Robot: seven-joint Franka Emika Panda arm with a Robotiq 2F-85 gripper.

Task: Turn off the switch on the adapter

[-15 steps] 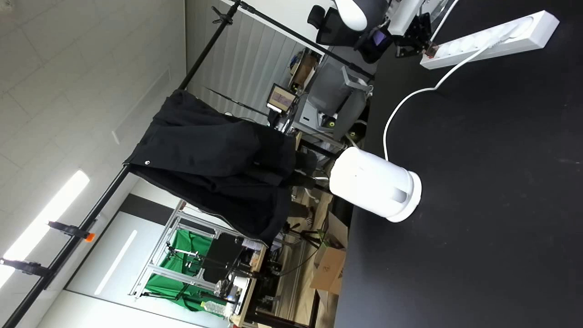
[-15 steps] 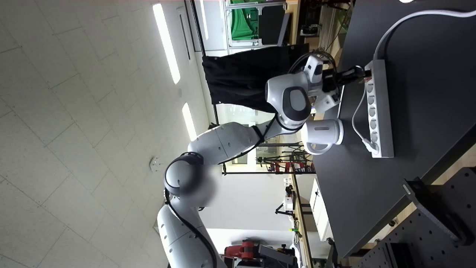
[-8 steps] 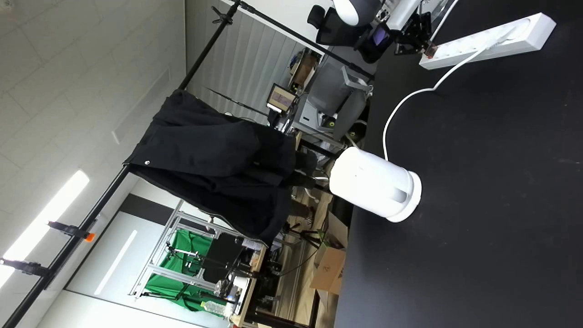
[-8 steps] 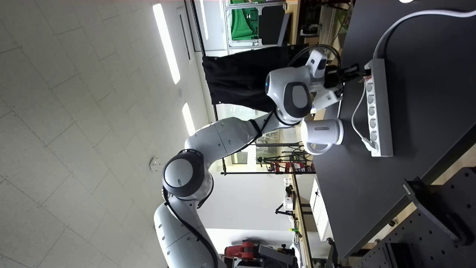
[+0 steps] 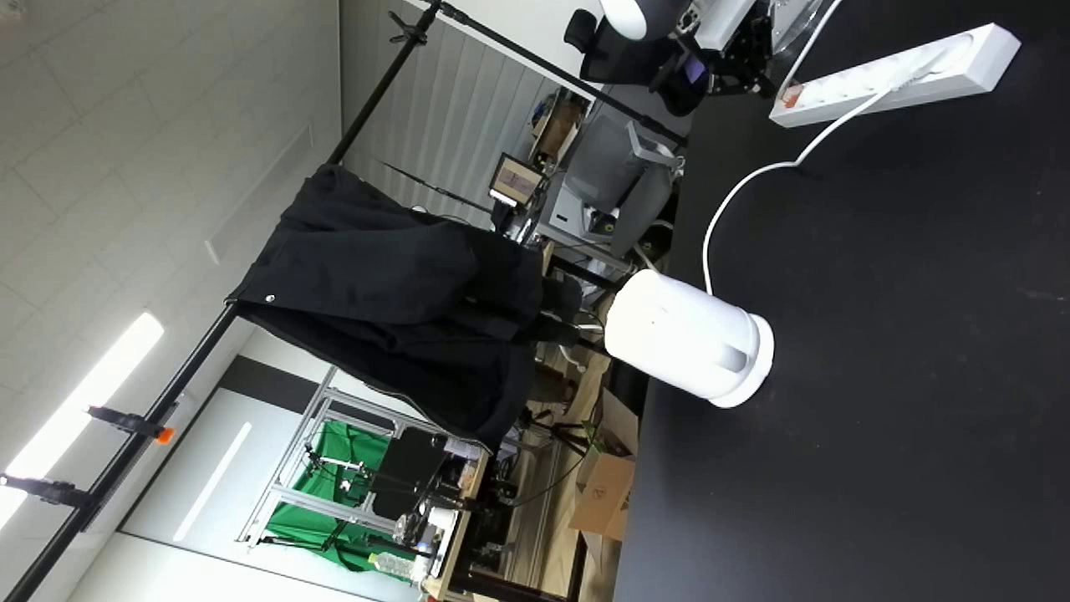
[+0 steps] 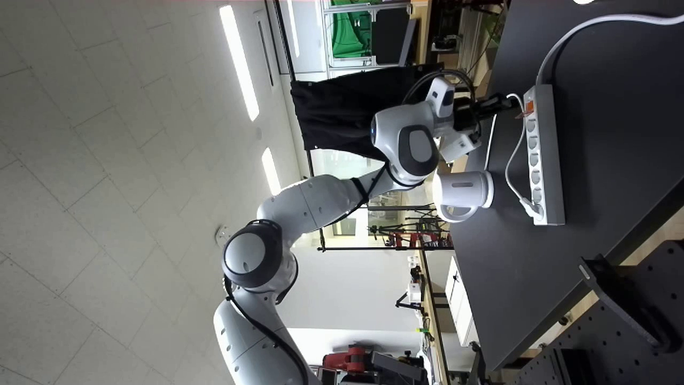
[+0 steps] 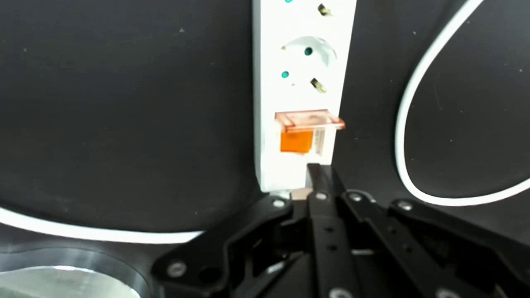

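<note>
Orange marks the switch (image 7: 296,142) in the wrist view, near one end of the white adapter (image 7: 297,99), a clear reddish cover (image 7: 308,119) standing out from the face beside it. My gripper (image 7: 320,167) sits at that end, its jaws narrow, tip against tip. In an exterior view, the adapter lies on the dark table (image 5: 836,468), its switch end near my gripper, a white kettle (image 5: 681,339) standing well apart from it. In an exterior view, a slim gap shows between my gripper and the adapter; a plug (image 6: 533,210) sits in it at the opposite end.
</note>
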